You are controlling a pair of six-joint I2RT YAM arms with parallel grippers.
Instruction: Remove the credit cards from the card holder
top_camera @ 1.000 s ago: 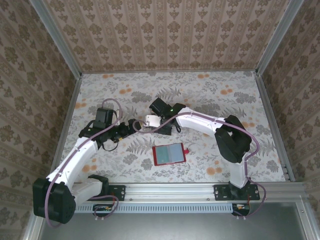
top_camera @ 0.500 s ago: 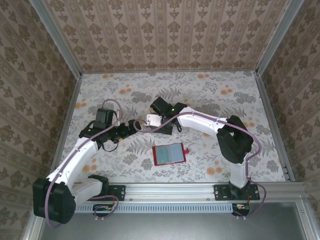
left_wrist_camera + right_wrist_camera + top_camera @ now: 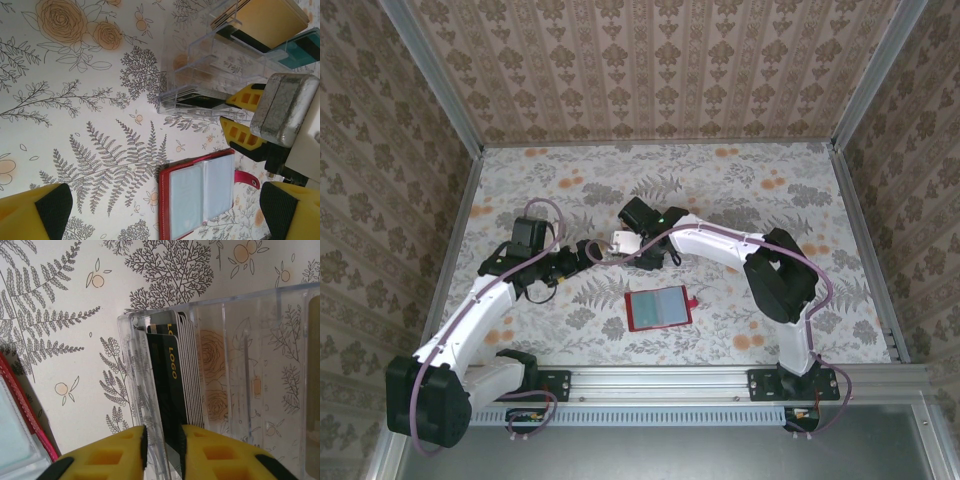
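Right fingers (image 3: 112, 452) slacker; card holder (image 3: 658, 309) crosswise

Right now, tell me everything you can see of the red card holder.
The card holder is a small, roughly square red wallet, leather-like, with stitching along its edges. It lies open and flat on the floral table, inner face up, showing two clear plastic sleeves side by side over a pale grey lining. No card shows in them. A short red closing tab sticks out from its right edge in the top view. It sits toward the table's near edge, between the two arm bases. Only the table touches it.
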